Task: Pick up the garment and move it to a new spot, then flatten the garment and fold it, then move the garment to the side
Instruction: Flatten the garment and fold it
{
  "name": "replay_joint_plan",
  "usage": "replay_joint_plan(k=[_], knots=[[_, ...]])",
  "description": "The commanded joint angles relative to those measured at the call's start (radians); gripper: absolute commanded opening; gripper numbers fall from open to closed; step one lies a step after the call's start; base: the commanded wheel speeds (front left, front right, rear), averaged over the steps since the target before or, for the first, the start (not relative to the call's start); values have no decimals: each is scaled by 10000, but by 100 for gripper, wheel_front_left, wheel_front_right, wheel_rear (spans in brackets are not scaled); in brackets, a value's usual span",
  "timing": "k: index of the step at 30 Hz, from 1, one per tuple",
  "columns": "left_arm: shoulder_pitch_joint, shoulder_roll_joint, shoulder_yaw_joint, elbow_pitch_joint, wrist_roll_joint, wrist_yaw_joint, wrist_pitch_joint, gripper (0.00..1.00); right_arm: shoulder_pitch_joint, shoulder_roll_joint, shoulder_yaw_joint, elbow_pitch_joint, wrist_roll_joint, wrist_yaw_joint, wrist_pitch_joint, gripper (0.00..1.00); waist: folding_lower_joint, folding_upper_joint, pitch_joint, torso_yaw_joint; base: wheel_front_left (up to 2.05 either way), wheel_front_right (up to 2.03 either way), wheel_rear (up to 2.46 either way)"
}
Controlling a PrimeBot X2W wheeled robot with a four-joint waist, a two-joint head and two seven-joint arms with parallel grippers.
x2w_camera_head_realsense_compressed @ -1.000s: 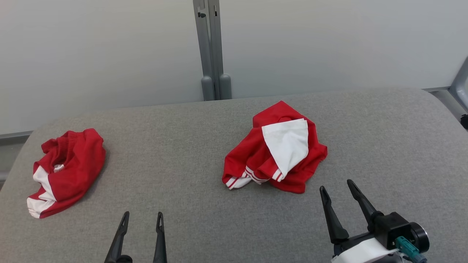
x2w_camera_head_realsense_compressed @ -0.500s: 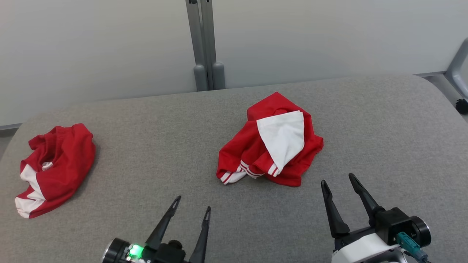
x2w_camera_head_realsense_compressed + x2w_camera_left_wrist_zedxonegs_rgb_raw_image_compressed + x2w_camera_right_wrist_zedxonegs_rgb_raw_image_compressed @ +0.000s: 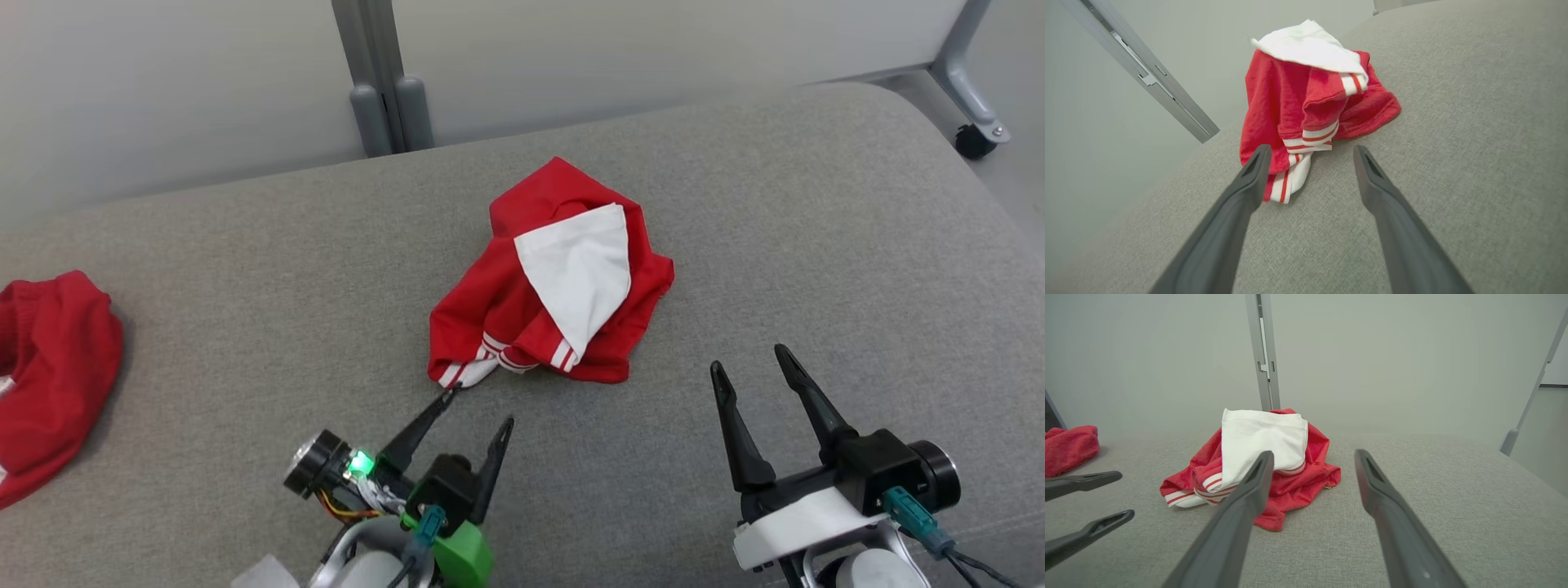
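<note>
Garment [image 3: 555, 278], crumpled red and white, lies mid-desk [image 3: 245, 269], nearer the far edge. Two garments: the other garment [image 3: 49, 376] sits at the left edge. Two claws, both spread and empty. The left claw [image 3: 478, 408] has advanced since a second ago, one fingertip now at the garment's striped hem. The right claw [image 3: 749, 359] hovers by the near edge, apart.

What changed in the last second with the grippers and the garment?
The left gripper reached forward, jaws open, up to the striped hem of the crumpled garment; nothing gripped yet. The view shifted too. The right gripper stayed open and back; garment unmoved.
</note>
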Motion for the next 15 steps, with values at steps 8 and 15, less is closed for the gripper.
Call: replay_joint_plan(k=[8, 15], knots=[[-1473, 33, -577, 501, -133, 384, -5, 100, -545, -5, -69, -69, 129, -17, -3, 100, 0, 0, 1108, -904, 0, 0, 0], [-2155, 98, -917, 1372, -244, 695, -5, 100, -742, -5, 89, -34, 207, -17, -3, 100, 0, 0, 1193, -1155, 0, 0, 0]])
